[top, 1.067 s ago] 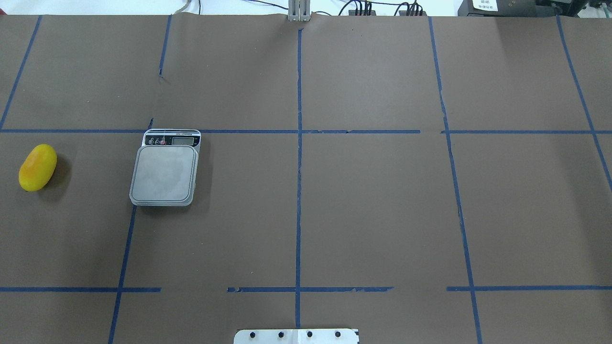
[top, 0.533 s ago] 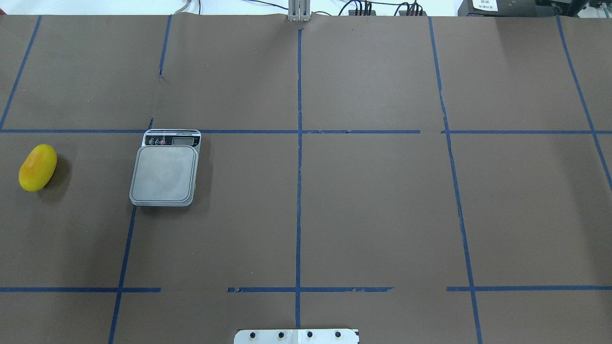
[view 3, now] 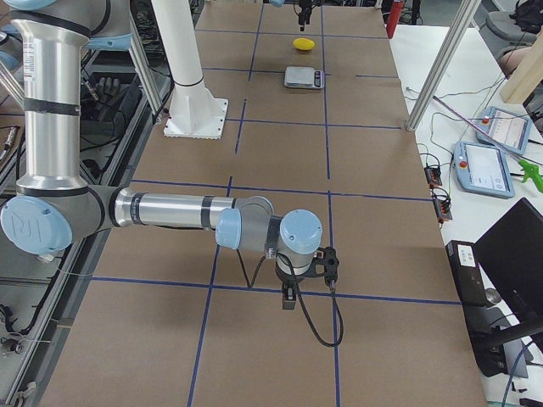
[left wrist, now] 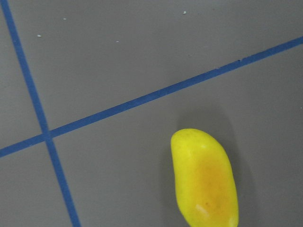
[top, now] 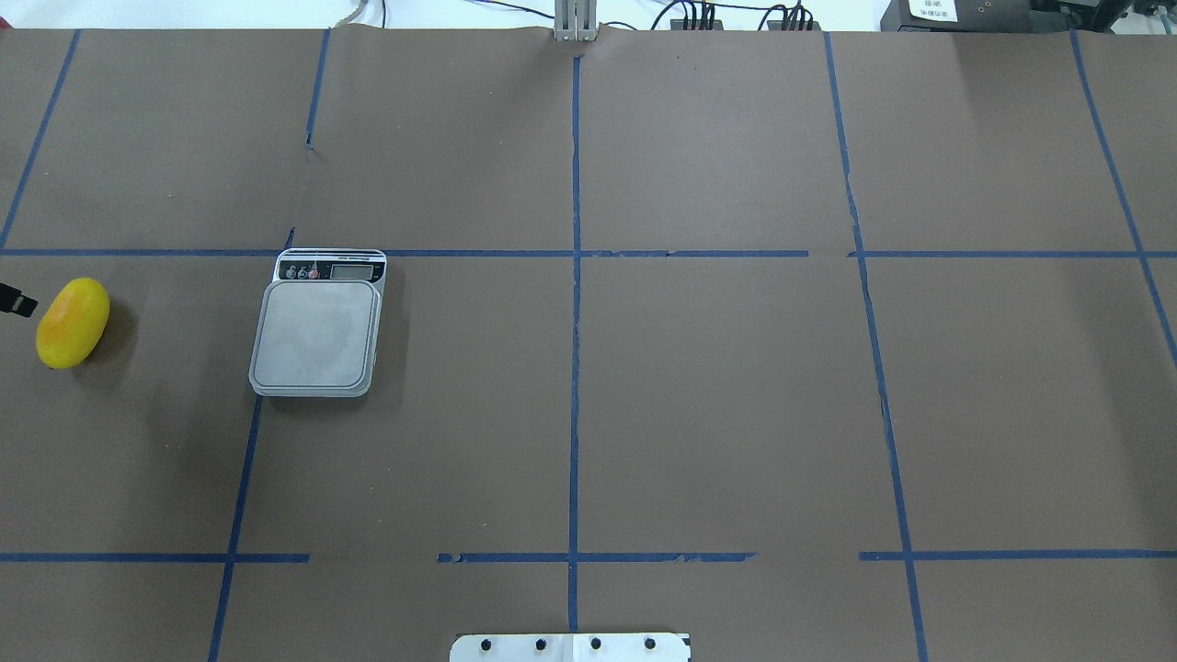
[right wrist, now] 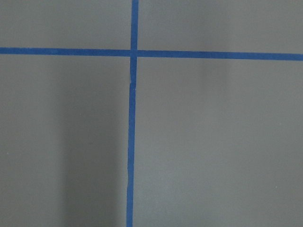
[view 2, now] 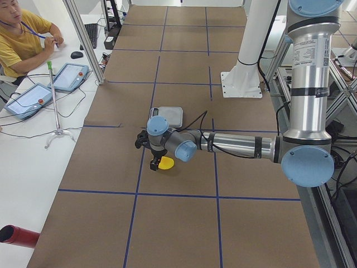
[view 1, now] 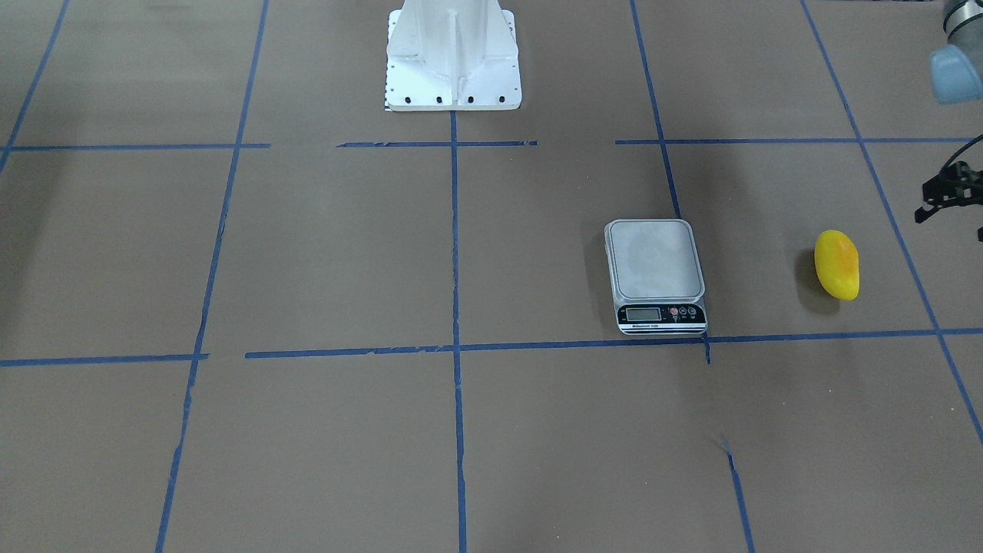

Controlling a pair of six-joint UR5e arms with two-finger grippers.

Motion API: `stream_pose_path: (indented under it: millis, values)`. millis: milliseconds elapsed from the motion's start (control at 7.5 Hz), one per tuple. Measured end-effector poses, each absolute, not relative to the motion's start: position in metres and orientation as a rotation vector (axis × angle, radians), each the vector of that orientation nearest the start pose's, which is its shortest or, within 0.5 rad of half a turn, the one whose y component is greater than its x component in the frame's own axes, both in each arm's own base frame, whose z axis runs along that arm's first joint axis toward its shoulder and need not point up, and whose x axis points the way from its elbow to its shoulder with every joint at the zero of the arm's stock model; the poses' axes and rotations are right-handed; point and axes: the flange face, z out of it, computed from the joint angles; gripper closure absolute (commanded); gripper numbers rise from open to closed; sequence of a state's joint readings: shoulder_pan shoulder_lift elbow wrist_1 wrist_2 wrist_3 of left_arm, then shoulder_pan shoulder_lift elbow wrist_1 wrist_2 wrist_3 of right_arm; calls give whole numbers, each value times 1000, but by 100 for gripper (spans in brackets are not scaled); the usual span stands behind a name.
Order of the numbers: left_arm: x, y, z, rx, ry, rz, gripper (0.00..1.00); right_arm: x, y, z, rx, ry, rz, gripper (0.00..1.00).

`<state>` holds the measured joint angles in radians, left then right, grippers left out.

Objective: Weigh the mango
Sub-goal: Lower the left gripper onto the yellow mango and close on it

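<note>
One small, oblong, glossy yellow mango [view 1: 837, 265] with an orange blush lies on the brown paper-covered bench [view 1: 307, 253] in the front-facing view. It is well apart from the grey, square-topped digital scale [view 1: 654, 261], on the side away from the bench's middle. The left arm's black pincer [view 1: 951, 196] is cut off by the frame's right edge. It is near the mango without touching it, and I cannot tell whether its jaws are apart or together.

From overhead, just a black tip of that pincer shows at the left border, close beside the mango.

In the left side view the near arm stretches low over the bench, its wrist partly covering the mango.

The right side view shows the right arm's black pincer [view 3: 325, 264] near a blue tape line [view 3: 382, 298], far from mango and scale (its jaws cannot be judged from here).

The left wrist camera looks down on the mango beside crossed tape lines.

The right wrist camera shows a tape cross on brown paper.
</note>
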<state>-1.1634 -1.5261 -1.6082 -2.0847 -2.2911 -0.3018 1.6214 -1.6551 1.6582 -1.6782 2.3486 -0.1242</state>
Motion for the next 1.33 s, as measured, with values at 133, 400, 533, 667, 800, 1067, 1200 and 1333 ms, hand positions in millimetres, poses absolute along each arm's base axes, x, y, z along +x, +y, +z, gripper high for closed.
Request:
stream_pose_path:
  millis: [133, 400, 533, 667, 800, 1067, 1200, 1333]
  values:
    - [147, -481, 613, 198, 820, 263, 0, 86, -444, 666, -31, -783, -29, 0]
    - [168, -480, 622, 162, 807, 240, 0, 86, -444, 666, -31, -783, -29, 0]
    - [177, -481, 624, 150, 798, 231, 0, 86, -444, 666, -31, -783, -29, 0]
    - [187, -482, 628, 133, 793, 222, 0, 86, -444, 666, -31, -783, -29, 0]
    - [198, -486, 631, 118, 791, 222, 2, 86, -444, 666, -31, -783, -29, 0]
    - [213, -495, 635, 102, 787, 228, 100, 86, -444, 666, -31, -783, -29, 0]
    - [215, -496, 633, 105, 788, 230, 100, 86, -444, 666, -31, -783, -29, 0]
    - [214, -496, 622, 120, 796, 230, 100, 86, -444, 666, -31, -783, -29, 0]
